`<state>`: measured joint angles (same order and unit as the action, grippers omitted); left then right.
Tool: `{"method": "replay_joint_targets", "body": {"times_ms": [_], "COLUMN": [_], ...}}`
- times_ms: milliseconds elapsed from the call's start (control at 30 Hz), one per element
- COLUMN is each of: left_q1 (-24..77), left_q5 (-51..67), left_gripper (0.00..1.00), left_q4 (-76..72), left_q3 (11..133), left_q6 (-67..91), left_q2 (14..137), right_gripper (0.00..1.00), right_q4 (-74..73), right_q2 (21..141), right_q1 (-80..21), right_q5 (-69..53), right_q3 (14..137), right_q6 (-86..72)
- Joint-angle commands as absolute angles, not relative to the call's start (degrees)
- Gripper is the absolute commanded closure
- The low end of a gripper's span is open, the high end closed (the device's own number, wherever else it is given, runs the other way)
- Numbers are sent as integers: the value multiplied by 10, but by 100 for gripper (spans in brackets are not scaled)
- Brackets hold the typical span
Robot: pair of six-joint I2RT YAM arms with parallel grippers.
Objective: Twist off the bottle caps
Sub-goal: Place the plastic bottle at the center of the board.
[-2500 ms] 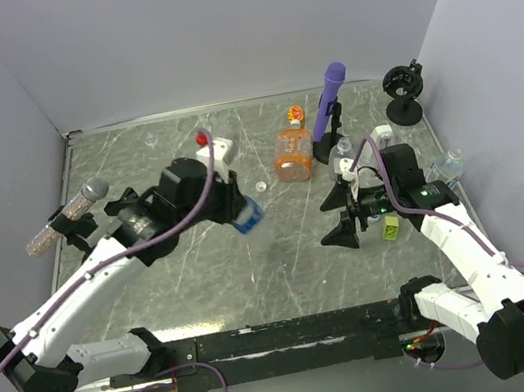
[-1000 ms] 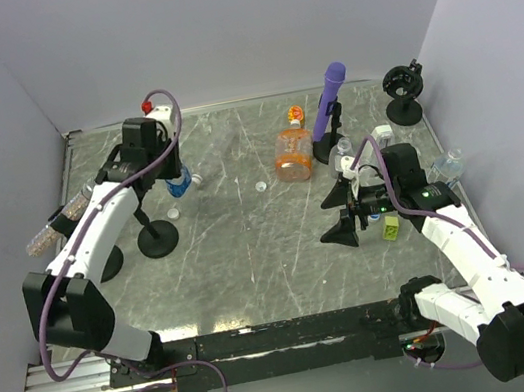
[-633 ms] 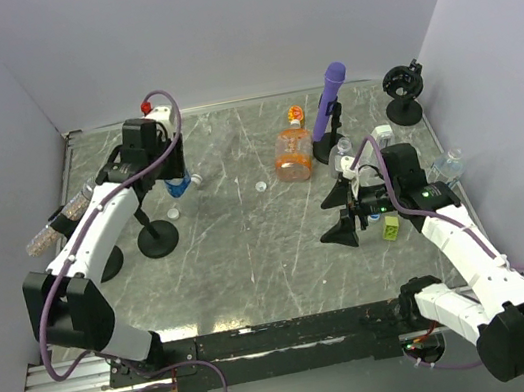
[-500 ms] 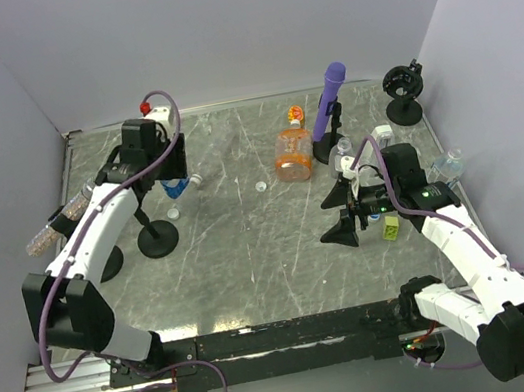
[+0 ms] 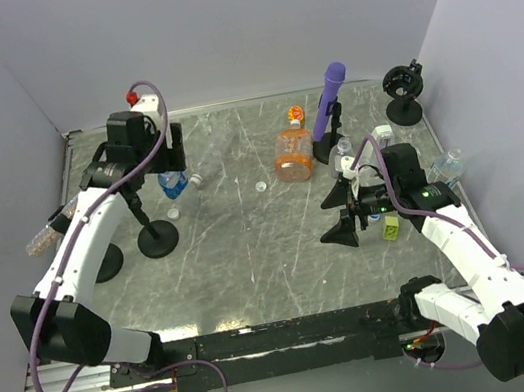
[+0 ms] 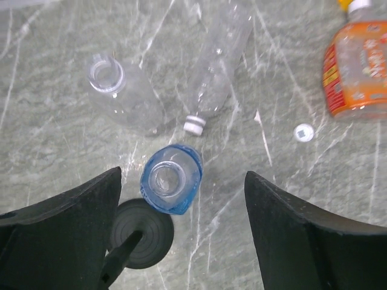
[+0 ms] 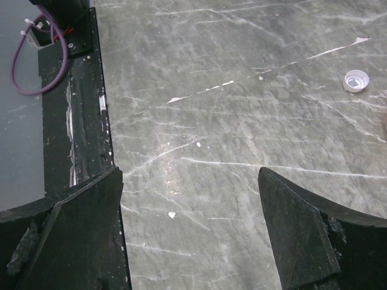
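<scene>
**R:** Grey veined tabletop [image 5: 253, 258], pale lilac walls around it. Where's the left gripper [image 5: 172, 159]?

**J:** Far-left part of the table, pointing down over the blue-label bottle [image 6: 171, 179]. Fingers [image 6: 66, 223] are spread wide with a clear gap on either side of the bottle. Not touching it, nothing held.

**R:** Bottle state?

**J:** Upright, neck open, uncapped. A black round stand base [image 6: 144, 232] sits just beside it on the near side.

**R:** Other bottles?

**J:** Two clear ones just beyond it in the left wrist view. The open-necked clear bottle [image 6: 124, 93] is uncapped too. The capped clear bottle [image 6: 214, 72] lies on its side with its white cap [image 6: 195, 124] on, cap end close to the blue-label bottle. The orange bottle [image 5: 291, 153] is mid-table towards the far side, next to the purple stick [image 5: 330, 93]. A small clear bottle [image 5: 449, 163] is over by the right wall, too small to read its cap.

**R:** Loose caps?

**J:** One loose white cap [image 5: 261, 187] lies on the table between the blue-label bottle and the orange bottle, nearer the orange one. A second loose cap [image 5: 174, 213] lies just on the near side of the blue-label bottle.

**R:** Right gripper [image 7: 190, 172]?

**J:** Right side of the table, fingers wide apart, empty, over bare marble. The yellow-green block [image 5: 390, 226] is just beside it.
</scene>
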<state>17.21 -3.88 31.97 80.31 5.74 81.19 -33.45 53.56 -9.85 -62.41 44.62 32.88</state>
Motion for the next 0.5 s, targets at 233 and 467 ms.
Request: {"method": "replay_joint_targets", "body": {"times_ms": [233,467], "left_q1": [330,342], "left_q5": [15,50], "left_gripper": [23,46], "left_q4": [342,283], "left_q3": [870,848], "left_q6": [81,141], "left_q2": [814,952], "right_gripper": [1,1], "right_q4": [-323,-324], "right_q2": [537,538], "right_q1": [-96,-96], "right_q5": [-637,-636], "right_q3": [446,446], "right_q6": [338,338]}}
